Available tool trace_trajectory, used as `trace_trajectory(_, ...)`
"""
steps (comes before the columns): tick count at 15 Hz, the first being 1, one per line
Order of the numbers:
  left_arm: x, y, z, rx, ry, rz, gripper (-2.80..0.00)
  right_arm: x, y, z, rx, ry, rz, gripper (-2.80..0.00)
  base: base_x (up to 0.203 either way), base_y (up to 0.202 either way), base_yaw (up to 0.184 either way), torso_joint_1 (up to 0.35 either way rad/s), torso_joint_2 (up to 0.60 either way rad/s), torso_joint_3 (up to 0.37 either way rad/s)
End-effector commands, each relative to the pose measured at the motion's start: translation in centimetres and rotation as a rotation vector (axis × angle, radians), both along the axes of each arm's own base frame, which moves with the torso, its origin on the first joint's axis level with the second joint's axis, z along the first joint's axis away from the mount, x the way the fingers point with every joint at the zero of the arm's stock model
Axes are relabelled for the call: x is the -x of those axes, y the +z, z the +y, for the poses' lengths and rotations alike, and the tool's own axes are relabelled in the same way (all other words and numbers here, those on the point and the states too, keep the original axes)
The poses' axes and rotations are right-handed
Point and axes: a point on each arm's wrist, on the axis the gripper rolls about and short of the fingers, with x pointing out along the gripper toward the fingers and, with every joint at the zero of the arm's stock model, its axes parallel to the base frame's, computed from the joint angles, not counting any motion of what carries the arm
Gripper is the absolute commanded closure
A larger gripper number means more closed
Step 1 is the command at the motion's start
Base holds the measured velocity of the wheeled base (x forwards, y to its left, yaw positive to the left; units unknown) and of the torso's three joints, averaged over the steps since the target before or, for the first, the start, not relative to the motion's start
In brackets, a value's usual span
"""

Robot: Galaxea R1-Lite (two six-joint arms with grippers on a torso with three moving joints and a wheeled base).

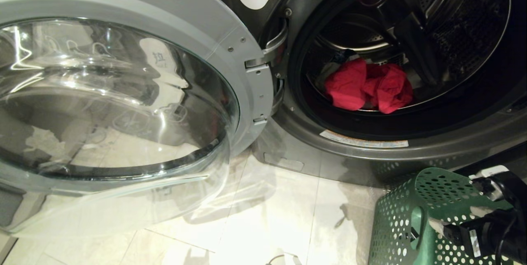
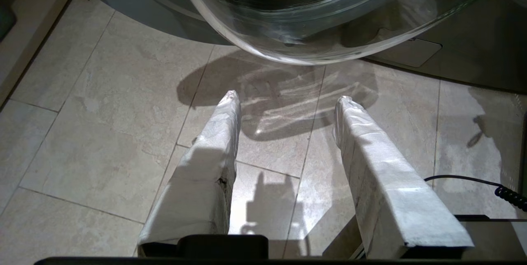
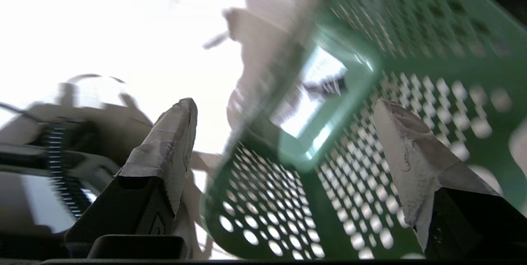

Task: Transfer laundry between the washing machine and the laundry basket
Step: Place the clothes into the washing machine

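**At the basket's edge: right pincer wide, nothing in it**

Over the open laundry basket (image 3: 362, 141), the right pincer (image 3: 288, 108) has its padded fingers (image 3: 171, 141) spread wide apart and nothing between them. In the right wrist view the basket's holed green wall and its cut-out handle (image 3: 317, 96) fill the gap ahead of the tips. In the head view the arm's dark wrist (image 1: 490, 228) comes in low from the right, reaching in over the basket's opening; contact cannot be told.

Risks from here:
- A fingertip catches the basket rim or handle slot and tips or shoves the light basket across the tile floor (image 1: 247, 215).
- The reach to the drum has to rise past the machine's lower lip; clipping it seems possible.
- The open glass door (image 1: 119, 104) swings far out on the left; a wide sweep could strike it.

Laundry: a red-pink garment (image 1: 368, 84) lies bunched at the bottom of the drum of the washing machine (image 1: 296, 141), labelled 2, with a darker scrap just behind it. No cloth shows in the visible part of the basket.

Left pincer (image 2: 288, 100): parked low over the floor under the door glass, fingers well apart in its own view, empty, pointing at bare tile.
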Motion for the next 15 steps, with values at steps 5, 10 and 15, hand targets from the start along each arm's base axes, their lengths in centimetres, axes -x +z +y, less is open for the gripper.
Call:
trace_trajectory(5,0.0,0.0,0.0,0.000,0.000,0.002,0.00,-6.2,-1.6,3.7,-0.031,0.082,-0.079,-2.80,0.000,0.000,0.000,0.000,0.00,0.000)
trace_trajectory(10,0.0,0.0,0.0,0.000,0.000,0.000,0.00,-15.9,-0.4,10.0,-0.098,-0.127,-0.357,-2.80,0.000,0.000,0.000,0.000,0.00,0.000)
trace_trajectory(15,0.0,0.0,0.0,0.000,0.000,0.002,0.00,-19.3,2.3,11.3,-0.136,-0.269,-0.516,-2.80,0.000,0.000,0.000,0.000,0.00,0.000)
